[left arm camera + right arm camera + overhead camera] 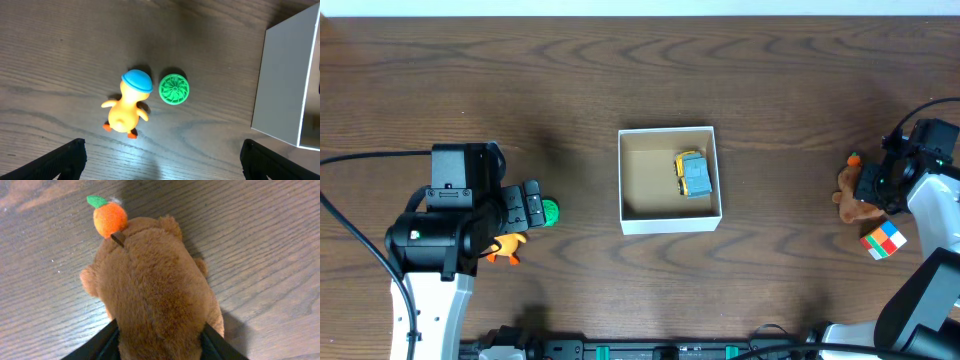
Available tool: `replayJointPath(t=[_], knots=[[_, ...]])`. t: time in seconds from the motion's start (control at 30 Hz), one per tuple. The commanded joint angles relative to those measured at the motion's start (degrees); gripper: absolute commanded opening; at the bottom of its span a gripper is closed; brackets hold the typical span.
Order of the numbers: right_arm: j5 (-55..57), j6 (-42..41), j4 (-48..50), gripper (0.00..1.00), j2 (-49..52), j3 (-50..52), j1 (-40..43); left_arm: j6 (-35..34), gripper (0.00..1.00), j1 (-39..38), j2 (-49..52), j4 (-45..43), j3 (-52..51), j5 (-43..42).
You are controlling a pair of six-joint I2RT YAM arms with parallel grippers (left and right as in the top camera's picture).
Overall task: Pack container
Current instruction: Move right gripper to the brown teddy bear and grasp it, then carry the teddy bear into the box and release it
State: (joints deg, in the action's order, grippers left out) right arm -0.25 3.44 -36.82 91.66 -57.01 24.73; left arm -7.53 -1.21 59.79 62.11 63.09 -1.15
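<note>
The table [520, 80] is dark brown wood with a pronounced wavy grain.

Overhead view: the container [670, 222], a shallow square cardboard box with white walls and a tan floor, sits at the table's centre. A small blue and yellow toy vehicle [692, 174] lies inside it against the right wall. At the left, the left gripper [532, 205] hangs just beside a green disc [549, 212], and an orange duck [506, 248] shows partly from under the arm. At the far right edge, the right gripper [875, 185] stands over a brown plush toy [855, 203]. A colour cube [883, 240] with red, blue, green and white squares lies just beside that toy, on its near side.

Left wrist view: the duck [127, 107] is smooth, yellow-orange plastic with a blue cap. The green disc [174, 89] is round with a ribbed radial face and lies just beside the cap. One plain white wall of the container [282, 85] fills the right edge. The left gripper [162, 165] stands fully spread, its dark fingers [65, 160] in the lower corners, with nothing between them.

Right wrist view: the brown plush toy [150, 290] is rounded and furry with small ears. A fuzzy orange ball [110, 219] with a green felt leaf sits at its top. The right gripper [157, 350] has its black fingers [100, 347] pressed against both flanks of the plush, gripping it.
</note>
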Motion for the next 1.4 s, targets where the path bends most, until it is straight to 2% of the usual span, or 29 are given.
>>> replayJointPath(t=[0.0, 0.17, 0.4, 0.57, 0.7, 0.87, 1.03, 1.2, 1.37], knots=[[-0.4, -0.2, 0.0, 0.31, 0.3, -0.6, -0.4, -0.3, 0.98, 0.3, 0.1, 0.0, 0.9, 0.1], [-0.4, -0.2, 0.3, 0.01, 0.2, -0.9, -0.4, -0.3, 0.98, 0.3, 0.1, 0.0, 0.9, 0.1], [-0.4, -1.3, -2.3, 0.01, -3.9, -5.7, -4.4, -0.3, 0.98, 0.3, 0.1, 0.0, 0.9, 0.1], [0.0, -4.1, -9.2, 0.01, -9.9, -13.7, -14.0, -0.3, 0.98, 0.3, 0.1, 0.0, 0.9, 0.1], [0.0, -15.2, -13.4, 0.01, -13.2, -18.9, -25.6, -0.3, 0.98, 0.3, 0.1, 0.0, 0.9, 0.1], [0.3, -26.7, -10.6, 0.01, -14.1, -21.0, -42.2, -0.3, 0.98, 0.3, 0.1, 0.0, 0.9, 0.1], [10.4, -43.0, -9.5, 0.01, -12.1, -20.9, -57.0, -0.3, 0.98, 0.3, 0.1, 0.0, 0.9, 0.1], [13.8, -51.3, -9.2, 0.01, -7.9, -20.9, -65.0, -0.3, 0.98, 0.3, 0.1, 0.0, 0.9, 0.1], [12.9, -56.5, -9.2, 0.01, -1.6, -20.9, -66.8, -0.3, 0.98, 0.3, 0.1, 0.0, 0.9, 0.1]])
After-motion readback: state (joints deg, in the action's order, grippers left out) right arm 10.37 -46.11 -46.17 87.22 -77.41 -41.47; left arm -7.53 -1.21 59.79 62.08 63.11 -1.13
